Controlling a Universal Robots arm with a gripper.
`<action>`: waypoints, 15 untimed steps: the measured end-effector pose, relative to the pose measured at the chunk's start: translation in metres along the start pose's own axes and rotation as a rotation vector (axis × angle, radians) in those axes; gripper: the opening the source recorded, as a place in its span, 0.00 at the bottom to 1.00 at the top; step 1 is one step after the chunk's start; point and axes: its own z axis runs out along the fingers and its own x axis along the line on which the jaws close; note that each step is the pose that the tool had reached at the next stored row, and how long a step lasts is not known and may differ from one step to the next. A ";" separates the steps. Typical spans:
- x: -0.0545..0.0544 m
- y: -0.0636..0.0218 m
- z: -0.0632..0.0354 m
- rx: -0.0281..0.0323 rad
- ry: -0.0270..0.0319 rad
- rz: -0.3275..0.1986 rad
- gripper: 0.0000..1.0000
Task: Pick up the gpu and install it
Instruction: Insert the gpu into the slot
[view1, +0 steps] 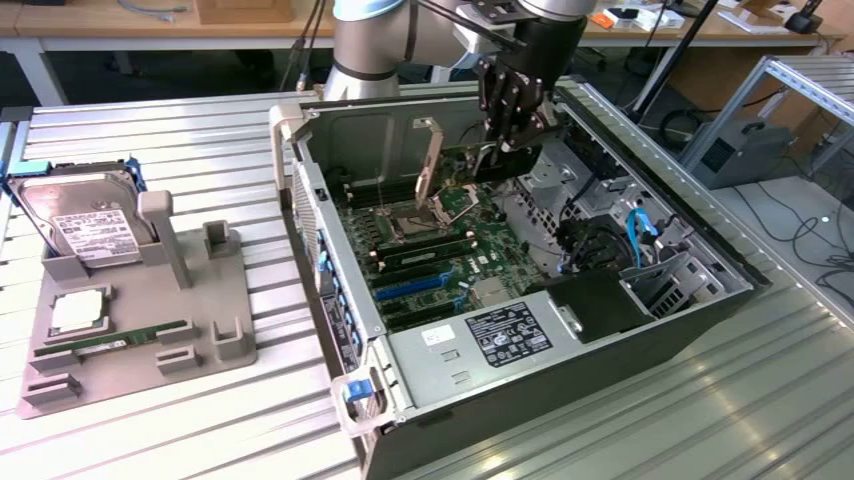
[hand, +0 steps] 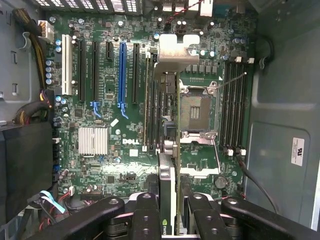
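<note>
the grey universal robots arm (view1: 387, 40) comes down from the upper edge of the exterior view and its wrist points almost straight down into the open black and grey computer case (view1: 400, 130), which lies on its side on the ribbed metal table (view1: 667, 400). the black gripper (view1: 513, 142) hangs above the far part of the case, over the green motherboard (hand: 125, 165)

the two fingers are closed on the thin flat gpu card (hand: 168, 180), one finger on each face. the card stands on its edge, so in the wrist view it looks like a narrow strip with a silvery edge, and it runs away from the fingers over the board. it is lifted above the board, between the long blue slot (hand: 121, 75) and the square open cpu socket (hand: 195, 112); i cannot tell if it touches any slot

on the exterior view's left, well apart from the case, a grey plastic holder tray (view1: 200, 310) carries a silver hard drive with a white label (view1: 87, 225) and a small narrow green ram stick (view1: 114, 343)
</note>
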 end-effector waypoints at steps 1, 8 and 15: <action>0.000 0.0000 0.0000 -0.0001 0.0000 0.000 0.27; 0.000 0.0007 0.0002 -0.0001 -0.0001 0.000 0.27; 0.002 0.0021 0.0017 0.0000 -0.0001 0.000 0.27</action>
